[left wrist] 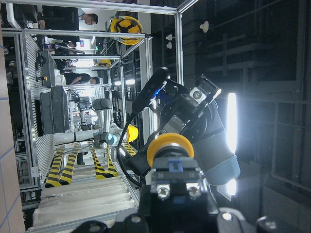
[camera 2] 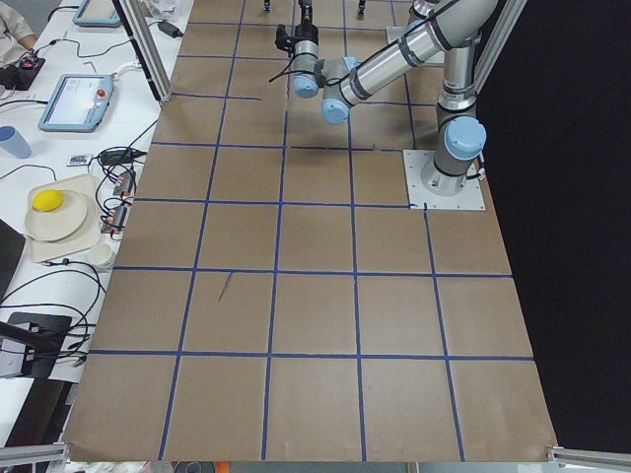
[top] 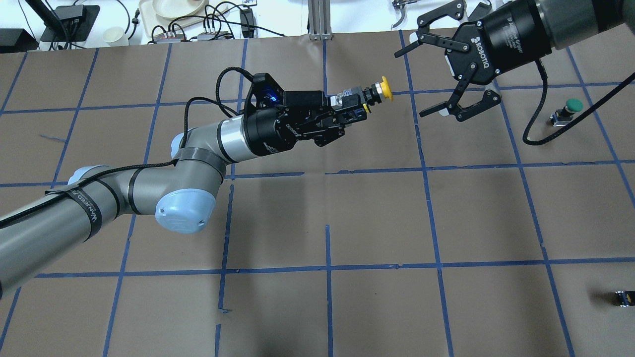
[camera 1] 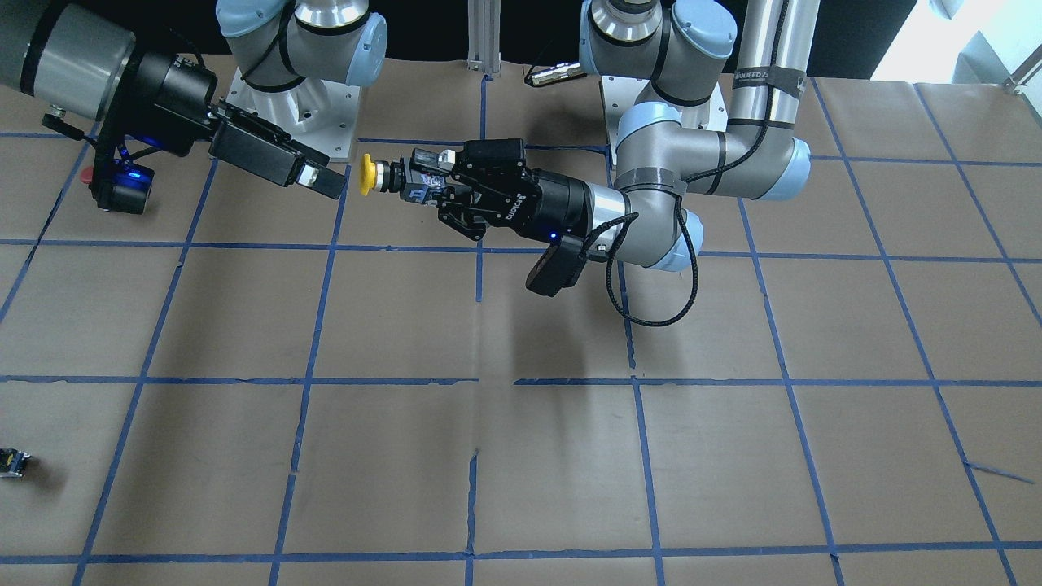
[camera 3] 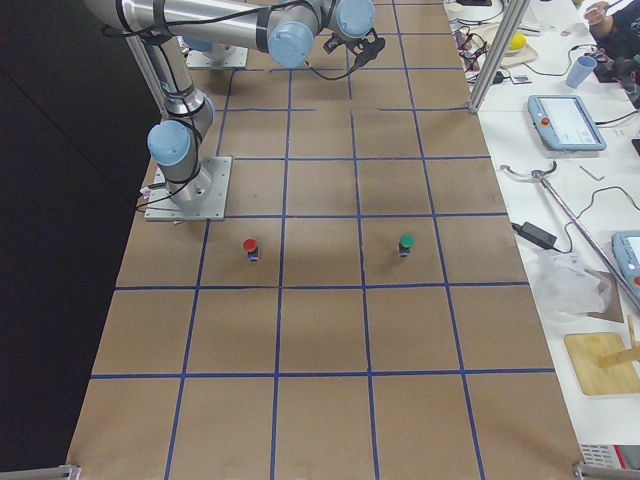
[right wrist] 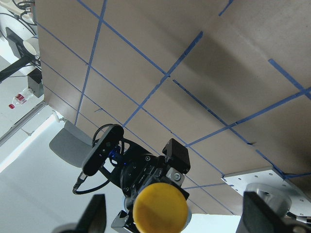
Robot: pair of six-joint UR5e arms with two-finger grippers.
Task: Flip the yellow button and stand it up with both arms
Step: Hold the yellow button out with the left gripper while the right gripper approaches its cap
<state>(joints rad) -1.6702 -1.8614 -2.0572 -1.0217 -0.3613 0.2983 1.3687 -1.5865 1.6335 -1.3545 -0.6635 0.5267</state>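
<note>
My left gripper point(top: 353, 106) is shut on the black body of the yellow button point(top: 383, 89) and holds it sideways in the air, cap pointing at the right gripper. In the front view the cap point(camera 1: 368, 175) sits just off the right gripper's tips point(camera 1: 330, 183). My right gripper point(top: 411, 83) is open and empty, jaws spread wide, a short gap from the cap. The right wrist view shows the cap point(right wrist: 160, 208) between its fingers point(right wrist: 95, 216), not touched. The left wrist view shows the cap point(left wrist: 170, 145) from behind.
A green-capped button point(top: 570, 106) stands on the table under the right arm. A red-capped button point(camera 3: 250, 246) stands near the right arm's base.
</note>
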